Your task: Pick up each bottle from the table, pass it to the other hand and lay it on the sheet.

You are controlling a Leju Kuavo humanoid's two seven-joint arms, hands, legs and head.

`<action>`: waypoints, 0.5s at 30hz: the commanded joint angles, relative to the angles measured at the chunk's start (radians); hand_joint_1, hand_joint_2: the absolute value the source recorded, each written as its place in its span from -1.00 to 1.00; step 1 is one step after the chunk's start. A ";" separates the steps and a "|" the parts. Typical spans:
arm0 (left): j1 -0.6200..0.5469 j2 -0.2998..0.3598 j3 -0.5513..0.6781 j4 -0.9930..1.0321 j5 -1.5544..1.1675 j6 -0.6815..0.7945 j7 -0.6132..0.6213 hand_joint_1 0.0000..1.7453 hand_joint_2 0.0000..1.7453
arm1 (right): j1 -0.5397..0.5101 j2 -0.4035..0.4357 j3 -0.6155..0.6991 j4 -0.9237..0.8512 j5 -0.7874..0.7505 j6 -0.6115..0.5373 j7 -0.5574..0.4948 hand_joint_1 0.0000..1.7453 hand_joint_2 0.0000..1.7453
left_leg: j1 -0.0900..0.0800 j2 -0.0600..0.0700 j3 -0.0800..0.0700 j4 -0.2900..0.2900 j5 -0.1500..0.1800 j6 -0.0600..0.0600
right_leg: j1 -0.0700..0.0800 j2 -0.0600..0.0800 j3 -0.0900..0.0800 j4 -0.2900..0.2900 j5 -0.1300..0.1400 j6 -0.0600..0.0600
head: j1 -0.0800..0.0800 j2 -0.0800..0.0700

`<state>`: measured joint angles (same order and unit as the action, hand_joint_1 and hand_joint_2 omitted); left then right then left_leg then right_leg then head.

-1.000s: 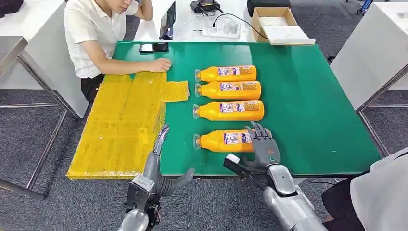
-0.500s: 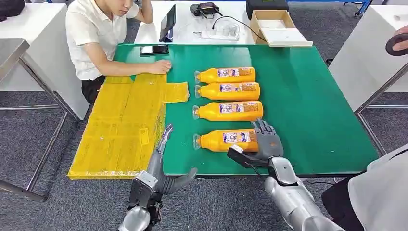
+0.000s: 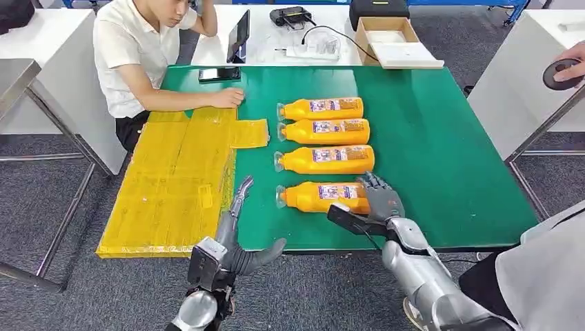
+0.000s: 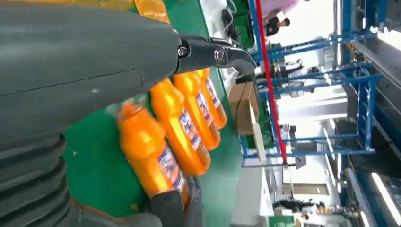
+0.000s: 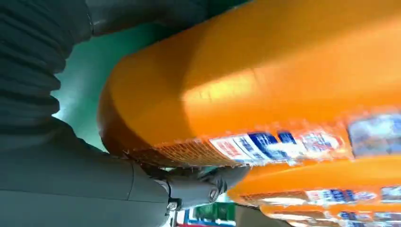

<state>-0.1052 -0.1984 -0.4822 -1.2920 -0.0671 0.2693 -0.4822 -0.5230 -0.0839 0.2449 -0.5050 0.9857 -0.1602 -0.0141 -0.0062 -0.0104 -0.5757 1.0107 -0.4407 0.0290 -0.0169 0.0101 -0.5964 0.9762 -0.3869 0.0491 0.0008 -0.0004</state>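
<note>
4 orange bottles lie in a row on the green table [image 3: 441,138], right of the yellow sheet [image 3: 172,179]. The right hand [image 3: 378,201] wraps the base of the nearest bottle [image 3: 321,196], thumb under, fingers over it. The left hand [image 3: 238,238] hovers at the near edge, fingers spread, holding nothing.

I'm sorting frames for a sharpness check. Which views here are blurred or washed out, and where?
Head view: sharp and evenly lit, labels on the four bottles visible but too small to read. Left wrist view: nearest bottle smeared, background windows blown out white. Right wrist view: the bottle is so close its label is soft, with a glare patch on its side.
</note>
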 commanded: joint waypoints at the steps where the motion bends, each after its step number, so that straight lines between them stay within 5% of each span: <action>1: -0.045 0.030 -0.037 0.065 0.018 -0.006 -0.004 -1.00 1.00 | 0.064 0.012 -0.061 0.133 -0.084 0.066 -0.079 1.00 1.00 | 0.002 -0.004 0.001 -0.003 0.001 -0.002 | 0.003 -0.006 0.003 -0.004 0.000 -0.002 | 0.000 0.000; 9: -0.038 0.036 -0.035 0.051 0.029 0.001 -0.015 -1.00 1.00 | 0.090 -0.002 -0.097 0.111 -0.160 0.073 -0.158 1.00 1.00 | 0.003 -0.004 0.002 -0.003 -0.001 -0.003 | 0.003 -0.006 0.005 -0.004 -0.001 -0.002 | 0.000 0.000; 15: -0.014 0.021 0.004 0.020 0.074 0.060 -0.024 -1.00 1.00 | 0.133 0.028 -0.126 0.010 -0.305 0.081 -0.311 1.00 1.00 | 0.002 0.000 0.003 -0.002 -0.003 -0.003 | 0.003 -0.001 0.005 -0.002 -0.001 -0.002 | 0.000 0.000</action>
<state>-0.1109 -0.1953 -0.4910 -1.2871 -0.0267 0.2877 -0.5077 -0.5071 -0.0935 0.1652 -0.4791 0.7640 -0.1225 -0.2488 -0.0057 -0.0083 -0.5737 1.0106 -0.4440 0.0282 -0.0161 0.0121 -0.5933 0.9762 -0.3879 0.0497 0.0007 0.0000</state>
